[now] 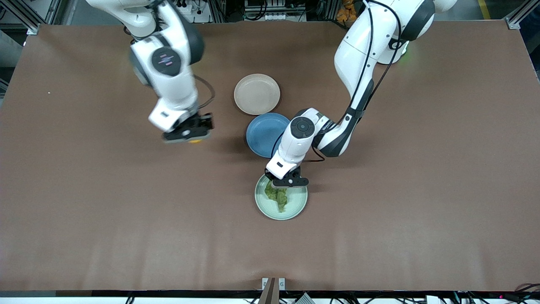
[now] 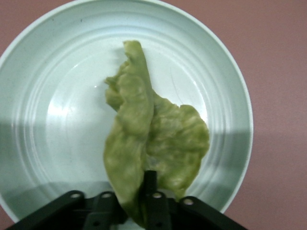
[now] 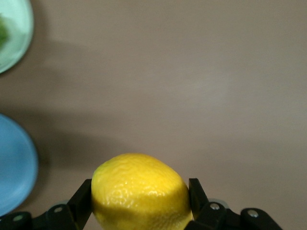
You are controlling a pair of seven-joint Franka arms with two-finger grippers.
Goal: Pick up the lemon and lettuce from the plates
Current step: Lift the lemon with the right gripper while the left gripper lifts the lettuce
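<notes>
My right gripper (image 1: 187,134) is shut on the yellow lemon (image 1: 195,141) and holds it above bare table, toward the right arm's end from the plates. In the right wrist view the lemon (image 3: 141,191) fills the space between the fingers (image 3: 197,191). My left gripper (image 1: 287,181) is low over the pale mint green plate (image 1: 270,213). It is shut on the broad end of the green lettuce leaf (image 1: 278,197). In the left wrist view the leaf (image 2: 153,134) is pinched and folded between the fingers (image 2: 150,184), the rest of it over the plate (image 2: 48,120). The beige-pink plate (image 1: 257,93) holds nothing.
A blue plate (image 1: 263,135) lies between the beige-pink plate and the mint plate, partly under the left arm's wrist. It also shows in the right wrist view (image 3: 14,163), as does the mint plate's rim (image 3: 12,38). The brown table spreads wide on both ends.
</notes>
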